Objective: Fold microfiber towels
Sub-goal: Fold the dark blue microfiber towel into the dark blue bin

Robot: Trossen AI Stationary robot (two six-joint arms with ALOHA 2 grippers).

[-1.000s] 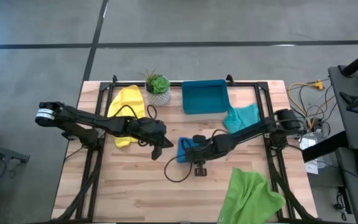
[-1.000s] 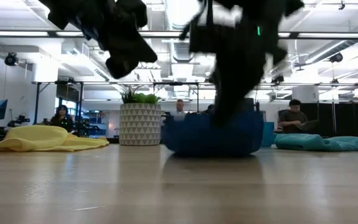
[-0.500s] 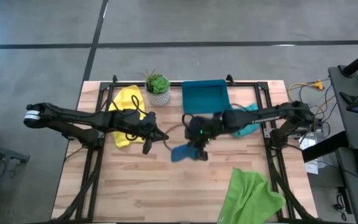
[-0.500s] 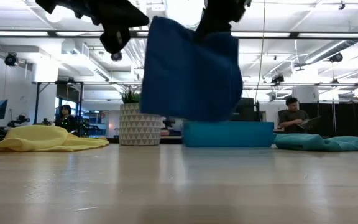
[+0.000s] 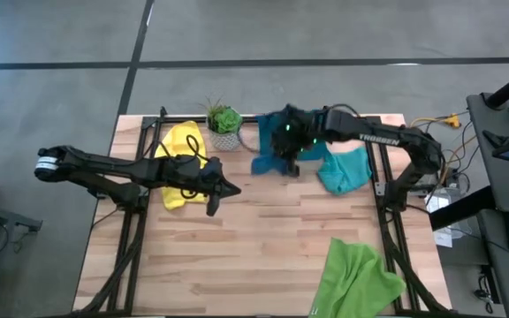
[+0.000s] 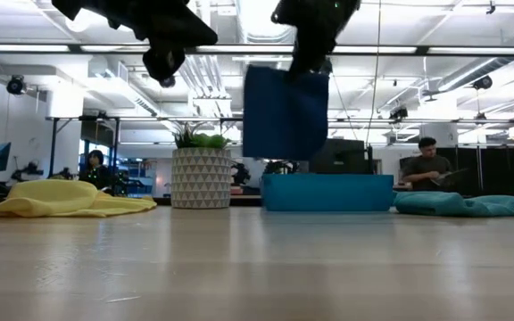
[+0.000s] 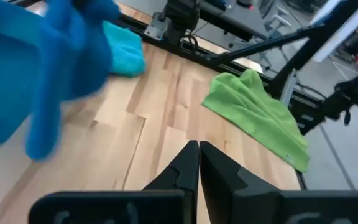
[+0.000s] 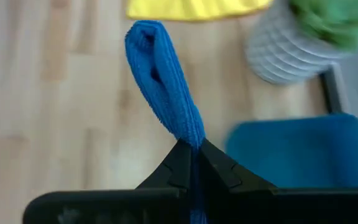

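Your right end effector [image 8: 190, 163] is clamped on the folded blue towel [image 6: 284, 111] above the tray [image 6: 327, 192]. Release unevenly and it may unfold. Your left end effector [image 7: 197, 163] is closed, empty.

floor [image 5: 325, 35]: grey concrete, dark seams | ceiling [image 6: 471, 36]: strip lights, exposed ducts | people seated at desks

Two dark, slim jointed arms; white lettering along the right arm [image 5: 380, 140], a green light near its wrist, a pale ring at the left arm's [image 5: 104, 168] outer end
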